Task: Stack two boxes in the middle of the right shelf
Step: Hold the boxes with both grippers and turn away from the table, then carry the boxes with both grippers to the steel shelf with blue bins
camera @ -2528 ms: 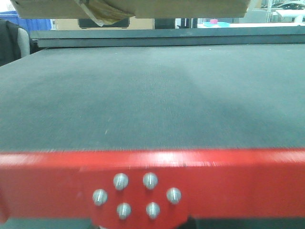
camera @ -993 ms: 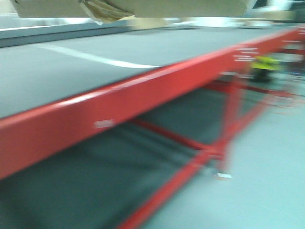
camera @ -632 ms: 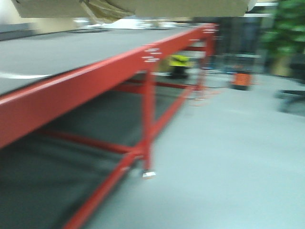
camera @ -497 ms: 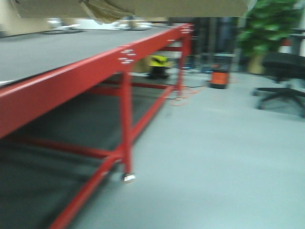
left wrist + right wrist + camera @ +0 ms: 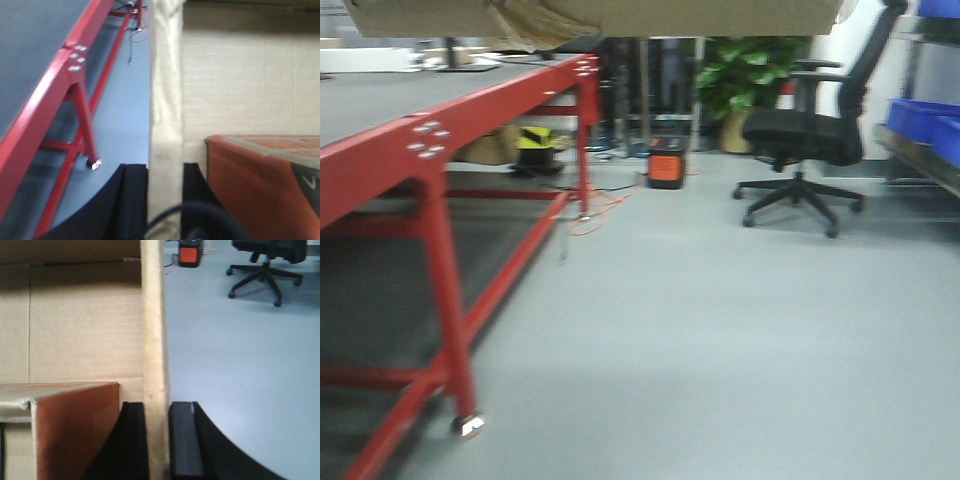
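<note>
I hold an open cardboard box between both arms; its underside (image 5: 600, 15) fills the top of the front view. My left gripper (image 5: 165, 172) is shut on the box's left wall (image 5: 165, 100). My right gripper (image 5: 156, 410) is shut on the box's right wall (image 5: 152, 315). An orange-brown box lies inside the cardboard box, seen in the left wrist view (image 5: 265, 185) and in the right wrist view (image 5: 75, 430). The right shelf is only partly in view at the far right edge (image 5: 930, 150).
A red-framed table (image 5: 430, 140) with a dark top runs along the left, one caster leg (image 5: 455, 330) close by. A black office chair (image 5: 805, 135), an orange device (image 5: 666, 165), a potted plant (image 5: 745, 75) and blue bins (image 5: 925, 120) stand ahead on the grey floor.
The view has swung to the right, from facing the red table's edge head-on to looking along the floor toward the chair and blue bins. The box stays in both grippers.
</note>
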Robot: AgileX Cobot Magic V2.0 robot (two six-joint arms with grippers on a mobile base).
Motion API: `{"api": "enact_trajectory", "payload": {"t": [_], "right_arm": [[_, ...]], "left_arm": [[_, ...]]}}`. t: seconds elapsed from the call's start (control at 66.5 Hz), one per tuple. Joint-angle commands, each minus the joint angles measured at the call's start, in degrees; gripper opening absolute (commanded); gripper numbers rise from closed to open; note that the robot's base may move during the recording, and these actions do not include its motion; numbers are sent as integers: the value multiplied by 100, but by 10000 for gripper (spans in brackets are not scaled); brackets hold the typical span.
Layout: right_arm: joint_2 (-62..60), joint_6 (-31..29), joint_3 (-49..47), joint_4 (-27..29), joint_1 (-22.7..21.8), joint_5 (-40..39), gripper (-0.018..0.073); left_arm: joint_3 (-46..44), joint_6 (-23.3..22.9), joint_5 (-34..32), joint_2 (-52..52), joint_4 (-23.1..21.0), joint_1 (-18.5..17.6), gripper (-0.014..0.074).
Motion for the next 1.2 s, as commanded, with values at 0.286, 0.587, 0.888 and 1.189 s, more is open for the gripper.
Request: {"api": "enact_trajectory", "payload": {"t": [0.286, 0.587, 0.888, 1.189], "right_arm": [[-93, 18, -77, -280, -48, -197, -165], [-93, 18, -77, -280, -48, -197, -165], [-93, 18, -77, -280, -48, -197, -165], [-93, 18, -77, -280, -48, -197, -165]], "left_arm": [[-78, -44, -81, -89, 245, 8, -111], [-78, -44, -81, -89, 245, 8, -111], [-78, -44, -92, -89, 245, 8, -111], [-78, -44, -92, -89, 245, 8, -111]]}}
